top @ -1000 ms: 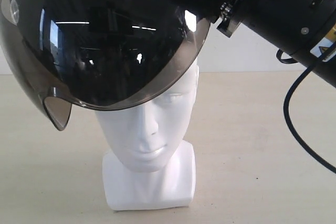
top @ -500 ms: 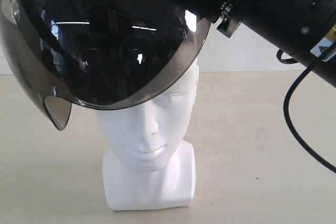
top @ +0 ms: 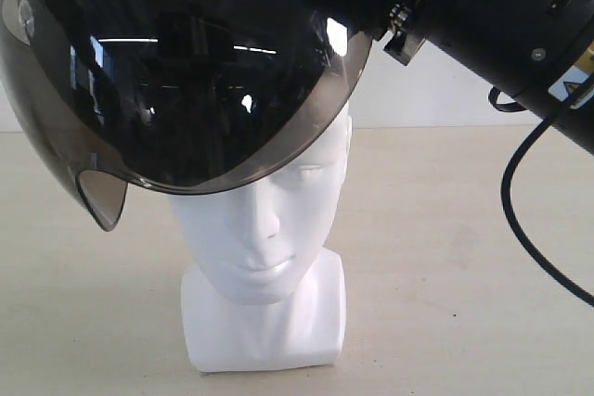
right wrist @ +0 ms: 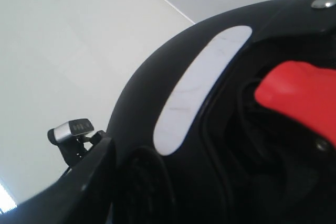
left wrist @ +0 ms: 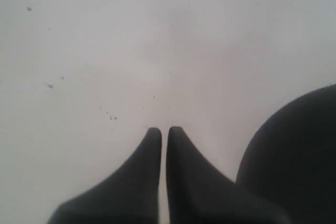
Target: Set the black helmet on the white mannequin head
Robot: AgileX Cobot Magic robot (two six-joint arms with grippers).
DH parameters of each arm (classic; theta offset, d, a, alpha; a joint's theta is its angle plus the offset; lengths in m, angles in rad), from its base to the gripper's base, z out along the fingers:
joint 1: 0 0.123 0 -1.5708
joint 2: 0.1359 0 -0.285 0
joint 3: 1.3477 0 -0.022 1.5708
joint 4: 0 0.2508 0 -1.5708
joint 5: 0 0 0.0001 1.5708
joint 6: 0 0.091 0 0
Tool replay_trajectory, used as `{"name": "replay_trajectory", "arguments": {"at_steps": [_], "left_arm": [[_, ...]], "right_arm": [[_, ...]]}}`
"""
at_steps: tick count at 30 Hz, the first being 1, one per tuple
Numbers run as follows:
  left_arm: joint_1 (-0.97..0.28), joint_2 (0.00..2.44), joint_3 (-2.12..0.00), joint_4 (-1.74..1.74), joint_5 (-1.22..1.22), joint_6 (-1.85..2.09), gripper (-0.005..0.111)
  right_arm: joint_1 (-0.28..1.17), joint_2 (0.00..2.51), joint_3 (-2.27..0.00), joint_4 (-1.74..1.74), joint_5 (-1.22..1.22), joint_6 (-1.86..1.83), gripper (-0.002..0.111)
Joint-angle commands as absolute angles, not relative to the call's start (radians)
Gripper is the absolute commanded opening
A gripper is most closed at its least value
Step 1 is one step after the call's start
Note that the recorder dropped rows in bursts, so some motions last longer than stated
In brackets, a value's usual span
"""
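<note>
The right gripper (right wrist: 113,150) has the helmet (right wrist: 152,82) by its rim. One finger (right wrist: 86,184) lies against the outside of the black shell, and the other is hidden. The helmet hangs tilted over the head (top: 264,229), its smoky visor (top: 186,108) covering the crown and forehead. Nose, mouth, neck and base show below it. Whether the shell touches the head cannot be told. The head stands upright on the pale table (top: 464,257). The left gripper (left wrist: 164,129) hovers over a bare pale surface, its fingers drawn almost together with only a thin gap, holding nothing. A dark rounded shape (left wrist: 294,150) sits just beside it.
</note>
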State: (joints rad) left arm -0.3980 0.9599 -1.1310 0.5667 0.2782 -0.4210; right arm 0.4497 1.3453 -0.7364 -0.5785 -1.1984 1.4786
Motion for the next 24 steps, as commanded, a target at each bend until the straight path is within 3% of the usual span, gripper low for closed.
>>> {"name": "replay_trajectory", "arguments": {"at_steps": [1,17,24], "left_arm": [[-0.406,0.94,-1.173,0.542,0.272,-0.378,0.004],[-0.406,0.875,-1.173,0.475,0.281,-0.378,0.004],[-0.406,0.951,-1.23,0.201,0.425,0.029,0.004]], "right_arm": [[0.422,1.316,-0.745,-0.468,-1.221,1.405,0.0],[0.422,1.316,-0.745,-0.469,-1.221,1.406,0.0],[0.422,1.316,-0.745,-0.475,-1.221,1.404,0.0]]}}
